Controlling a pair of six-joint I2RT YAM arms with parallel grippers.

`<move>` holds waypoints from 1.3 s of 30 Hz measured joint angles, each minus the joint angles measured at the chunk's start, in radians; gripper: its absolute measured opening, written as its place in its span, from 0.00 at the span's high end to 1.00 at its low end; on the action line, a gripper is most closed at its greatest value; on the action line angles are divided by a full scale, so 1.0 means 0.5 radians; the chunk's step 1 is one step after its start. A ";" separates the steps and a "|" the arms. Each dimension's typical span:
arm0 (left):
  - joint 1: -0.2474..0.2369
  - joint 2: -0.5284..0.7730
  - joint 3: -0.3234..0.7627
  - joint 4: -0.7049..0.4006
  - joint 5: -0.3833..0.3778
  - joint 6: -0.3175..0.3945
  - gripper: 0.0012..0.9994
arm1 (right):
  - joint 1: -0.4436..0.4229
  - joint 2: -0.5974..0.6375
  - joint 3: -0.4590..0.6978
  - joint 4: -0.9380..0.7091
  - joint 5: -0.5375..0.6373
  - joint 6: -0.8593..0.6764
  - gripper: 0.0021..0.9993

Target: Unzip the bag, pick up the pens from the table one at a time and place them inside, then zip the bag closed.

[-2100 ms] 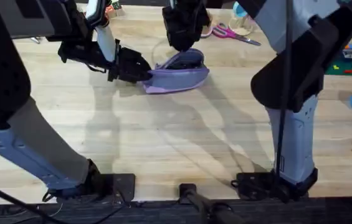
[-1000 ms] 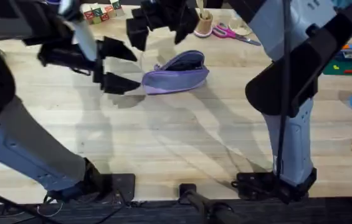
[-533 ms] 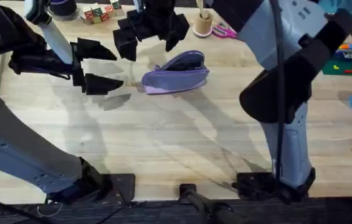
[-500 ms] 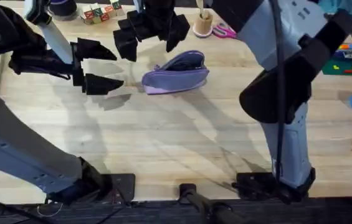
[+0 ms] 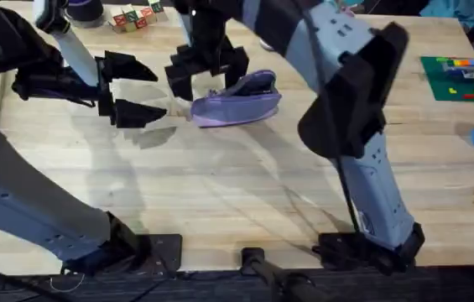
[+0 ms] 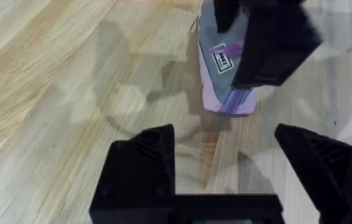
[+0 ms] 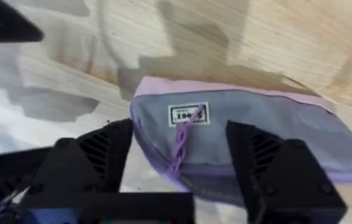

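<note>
Right gripper (image 7: 176,155) jaws wide, straddling bag (image 7: 250,137) zipper pull (image 7: 180,144), poised to grab. Left gripper (image 6: 232,162) jaws wide, empty, bag end ahead.

Lavender fabric bag (image 5: 237,101) lying on pale plank table (image 5: 237,193), small label and braided zipper pull (image 7: 179,149) at one end
</note>
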 joint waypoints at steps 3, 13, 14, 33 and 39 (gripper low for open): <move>0.000 0.000 0.000 0.000 0.000 0.000 0.00 | -0.001 0.039 0.000 -0.023 -0.018 0.001 0.23; 0.000 0.000 0.000 0.000 0.000 0.000 0.00 | 0.002 0.039 0.004 -0.205 -0.088 0.039 0.44; 0.000 -0.001 0.000 0.000 0.000 0.000 0.00 | 0.003 0.039 0.004 -0.222 -0.097 0.043 0.44; 0.000 0.000 0.000 0.000 0.000 0.000 0.00 | 0.011 -0.006 0.014 -0.325 -0.205 0.039 0.97; 0.000 0.000 0.000 -0.002 0.000 0.000 0.00 | -0.001 -0.059 0.196 -0.335 -0.078 0.021 0.97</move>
